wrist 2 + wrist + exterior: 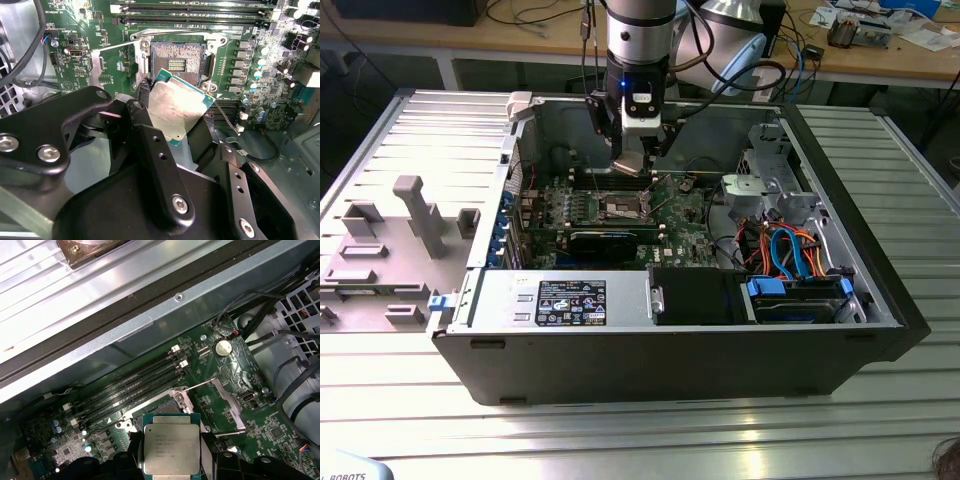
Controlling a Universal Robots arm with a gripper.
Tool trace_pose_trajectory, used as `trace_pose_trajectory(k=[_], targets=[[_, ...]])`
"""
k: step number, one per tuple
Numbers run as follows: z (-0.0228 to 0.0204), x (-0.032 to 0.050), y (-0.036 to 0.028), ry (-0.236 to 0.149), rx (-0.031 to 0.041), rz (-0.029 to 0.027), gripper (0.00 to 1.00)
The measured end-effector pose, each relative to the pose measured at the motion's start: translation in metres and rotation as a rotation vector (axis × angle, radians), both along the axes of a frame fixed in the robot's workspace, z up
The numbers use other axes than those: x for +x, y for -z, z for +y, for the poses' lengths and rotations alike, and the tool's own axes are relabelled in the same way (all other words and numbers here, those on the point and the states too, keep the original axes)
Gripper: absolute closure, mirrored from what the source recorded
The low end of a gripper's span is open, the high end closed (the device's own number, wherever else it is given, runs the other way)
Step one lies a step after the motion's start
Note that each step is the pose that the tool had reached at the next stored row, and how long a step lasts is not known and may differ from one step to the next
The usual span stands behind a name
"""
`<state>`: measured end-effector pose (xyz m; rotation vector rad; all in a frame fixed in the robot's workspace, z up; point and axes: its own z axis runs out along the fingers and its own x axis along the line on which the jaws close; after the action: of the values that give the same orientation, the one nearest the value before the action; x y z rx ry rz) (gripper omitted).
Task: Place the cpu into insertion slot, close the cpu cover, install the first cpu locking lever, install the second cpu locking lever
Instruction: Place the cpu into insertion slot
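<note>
Ribbed metal table (pixel 620 440) before a cluttered wooden workbench (pixel 550 42).

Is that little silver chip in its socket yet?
Out. The hand holds the cpu above the board; the insertion slot beyond it lies bare.

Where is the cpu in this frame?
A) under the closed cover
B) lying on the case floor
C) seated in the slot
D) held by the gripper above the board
D: in the second wrist view the gripper clamps the cpu by its edges, and the slot lies open and bare.
</note>
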<state>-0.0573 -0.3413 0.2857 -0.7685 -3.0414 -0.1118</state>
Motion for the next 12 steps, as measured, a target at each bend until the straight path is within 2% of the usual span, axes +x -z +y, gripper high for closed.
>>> trace_pose_trajectory(k=[12], targets=[[0.0, 0.0, 0.0002, 0.017, 0.0, 0.0, 0.45]])
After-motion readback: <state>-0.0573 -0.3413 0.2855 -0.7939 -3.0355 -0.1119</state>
